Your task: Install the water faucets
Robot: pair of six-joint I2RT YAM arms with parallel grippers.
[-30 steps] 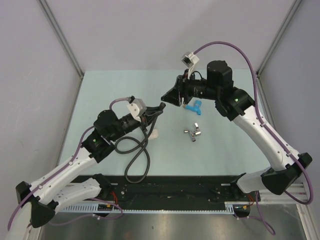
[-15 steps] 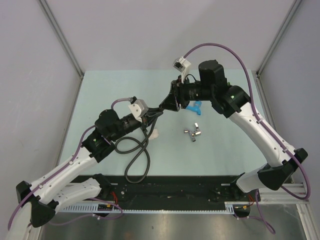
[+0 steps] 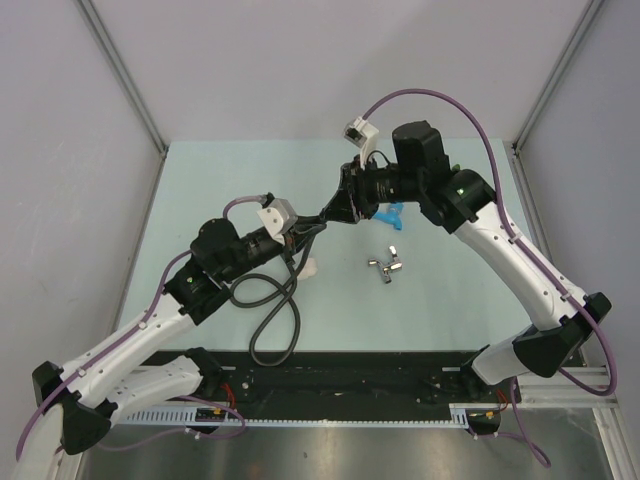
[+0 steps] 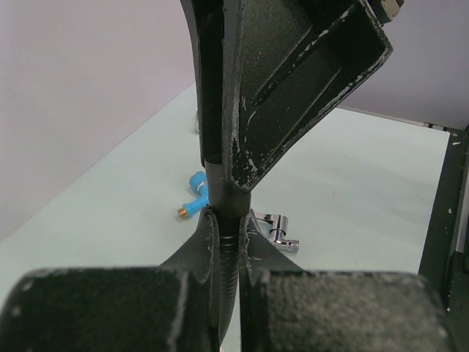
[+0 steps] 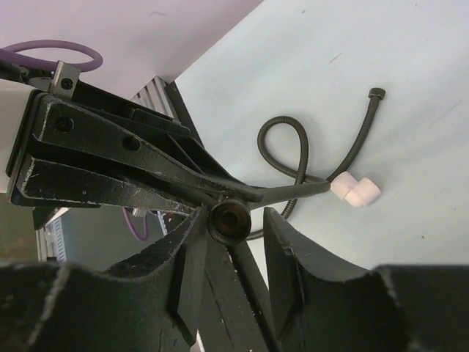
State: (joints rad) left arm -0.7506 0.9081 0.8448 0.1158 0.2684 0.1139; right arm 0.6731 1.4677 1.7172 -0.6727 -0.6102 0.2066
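The chrome water faucet (image 3: pixel 388 266) lies on the table right of centre; it also shows in the left wrist view (image 4: pixel 275 228), with no gripper on it. My left gripper (image 3: pixel 316 219) is shut on the black flexible hose (image 4: pixel 229 246) near its end and holds it above the table. The hose's end nut (image 5: pixel 229 220) sits between the fingers of my right gripper (image 5: pixel 233 221), which is open around it; one finger is close to the nut, the other stands apart. In the top view my right gripper (image 3: pixel 338 203) meets the left one tip to tip.
A blue plastic fitting (image 3: pixel 392 214) lies just beyond the faucet, also in the left wrist view (image 4: pixel 192 204). A white elbow fitting (image 3: pixel 308 267) lies on the table beside the hose near its loop (image 3: pixel 270 320); both show in the right wrist view (image 5: pixel 356 191).
My right gripper has moved left and rolled its wrist, coming onto the hose end held by the left gripper. The left arm, faucet and blue fitting have not moved.
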